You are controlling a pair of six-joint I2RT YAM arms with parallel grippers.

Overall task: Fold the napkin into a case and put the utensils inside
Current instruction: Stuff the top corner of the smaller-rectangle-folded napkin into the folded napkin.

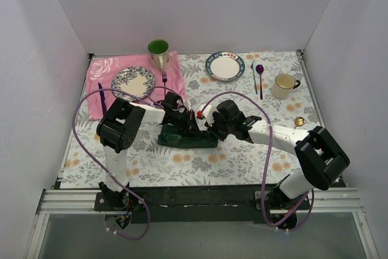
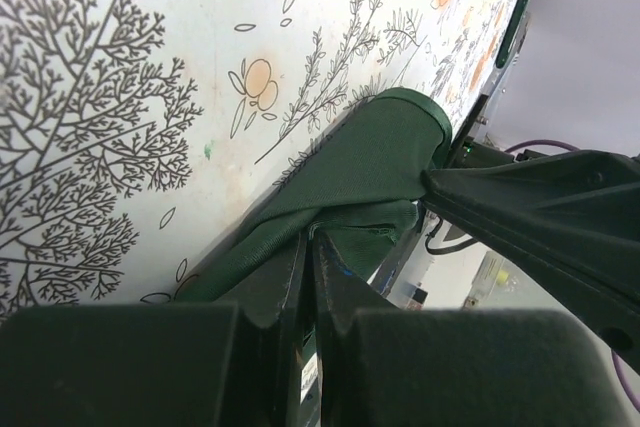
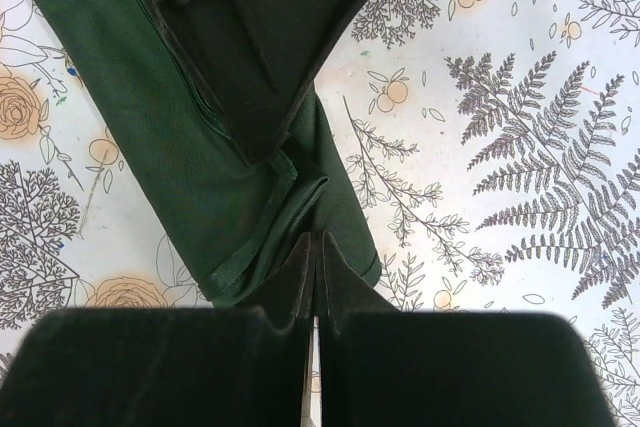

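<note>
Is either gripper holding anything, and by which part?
Both are shut on the napkin: the left gripper pinches a folded edge, the right gripper a fold near one end.

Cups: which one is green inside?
The cup at the back left, by the far edge of the pink cloth. Its inside is bright green; the cream cup on the right is pale inside.

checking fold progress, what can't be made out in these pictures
Dark green cloth napkin: top view, middle covered by left arm and right arm.
Napkin's far end: right wrist view, cut by top edge, under the left jaws.
Gold-headed, green-handled utensils: seen whole in no view.
</note>
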